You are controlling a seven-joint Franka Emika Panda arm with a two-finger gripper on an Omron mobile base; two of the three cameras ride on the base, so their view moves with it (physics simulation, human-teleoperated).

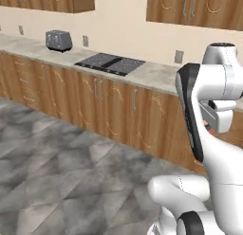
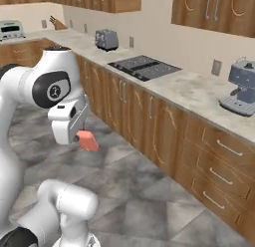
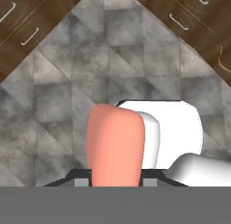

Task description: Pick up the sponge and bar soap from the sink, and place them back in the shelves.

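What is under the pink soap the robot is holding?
Grey floor tiles lie far below the bar soap, which the gripper holds in the air. The soap hides the floor directly beneath it.

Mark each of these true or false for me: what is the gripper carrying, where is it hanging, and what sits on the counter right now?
1. The gripper is shut on the salmon-pink flat bar soap. True.
2. The soap hangs over the grey tiled floor. True.
3. A green sponge is in the gripper. False: it holds the pink bar.
4. The grey toaster lies on the floor. False: it stands on the speckled stone counter.
5. A black cooktop is set into the counter. True.
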